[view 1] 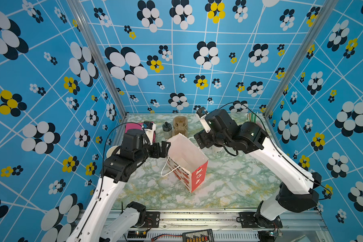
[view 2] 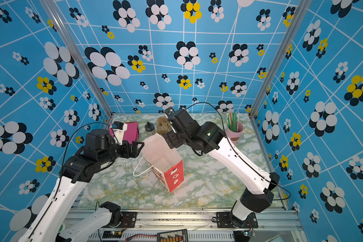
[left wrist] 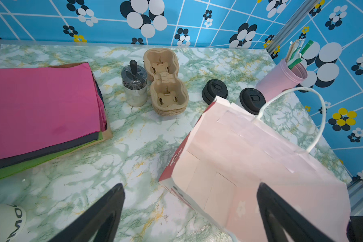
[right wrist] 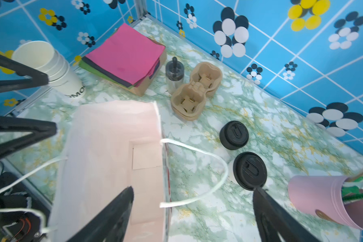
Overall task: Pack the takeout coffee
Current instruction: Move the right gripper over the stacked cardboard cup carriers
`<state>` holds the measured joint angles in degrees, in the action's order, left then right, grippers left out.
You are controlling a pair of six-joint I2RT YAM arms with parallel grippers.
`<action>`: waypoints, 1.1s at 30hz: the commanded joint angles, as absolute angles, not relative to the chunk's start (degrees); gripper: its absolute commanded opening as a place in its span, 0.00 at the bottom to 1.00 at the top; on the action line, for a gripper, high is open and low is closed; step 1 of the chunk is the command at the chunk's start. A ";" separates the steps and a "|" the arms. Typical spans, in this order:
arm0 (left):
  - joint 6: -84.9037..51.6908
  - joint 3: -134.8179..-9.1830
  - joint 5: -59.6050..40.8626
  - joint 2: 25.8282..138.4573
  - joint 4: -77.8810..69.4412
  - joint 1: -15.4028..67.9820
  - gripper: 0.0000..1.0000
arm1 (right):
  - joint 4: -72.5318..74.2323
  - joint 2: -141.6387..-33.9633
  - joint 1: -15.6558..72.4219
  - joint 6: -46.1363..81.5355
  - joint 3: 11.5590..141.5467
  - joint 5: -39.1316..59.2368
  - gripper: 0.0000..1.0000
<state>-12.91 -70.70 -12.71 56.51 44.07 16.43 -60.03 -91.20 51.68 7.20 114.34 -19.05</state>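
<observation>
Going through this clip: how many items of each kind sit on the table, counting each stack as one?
Paper bag: 1
Lidded coffee cup: 1
Stack of black lids: 1
Stack of lidless cups: 1
Napkin stack: 1
Cup-carrier stack: 1
Shaker jar: 1
Pink holder with straws: 1
Total: 8

One takeout coffee (right wrist: 249,170), one paper bag (right wrist: 105,146) — one pink cup (right wrist: 315,199)

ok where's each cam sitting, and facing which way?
Top views: high over the front edge, facing down and back; left arm, right arm, paper bag between.
Left wrist: left arm, facing back right corner; left gripper open.
Right wrist: right arm, facing back left corner; right gripper open, left gripper's fingers too.
Shared: both wrists see bag, takeout coffee, lid stack.
</observation>
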 commanded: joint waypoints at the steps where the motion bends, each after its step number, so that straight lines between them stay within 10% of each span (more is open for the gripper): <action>1: -7.99 -75.19 -20.86 61.76 47.61 14.52 0.98 | -52.33 -87.80 45.64 7.14 109.51 -14.62 0.93; 12: -2.90 -79.73 -17.14 72.31 50.55 14.98 0.71 | -41.78 -89.73 27.79 11.43 101.36 0.04 0.93; 26: -1.70 -78.84 -8.95 69.87 54.81 16.80 0.03 | -40.61 -107.45 25.54 17.98 109.73 7.12 0.88; 33: -4.90 -72.01 -4.57 60.06 57.18 12.69 0.00 | -39.94 -115.45 26.94 20.56 114.18 7.81 0.81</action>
<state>-3.07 -74.78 -7.40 62.74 54.28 14.46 -40.73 -113.36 25.89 18.83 111.53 6.79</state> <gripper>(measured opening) 0.049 0.817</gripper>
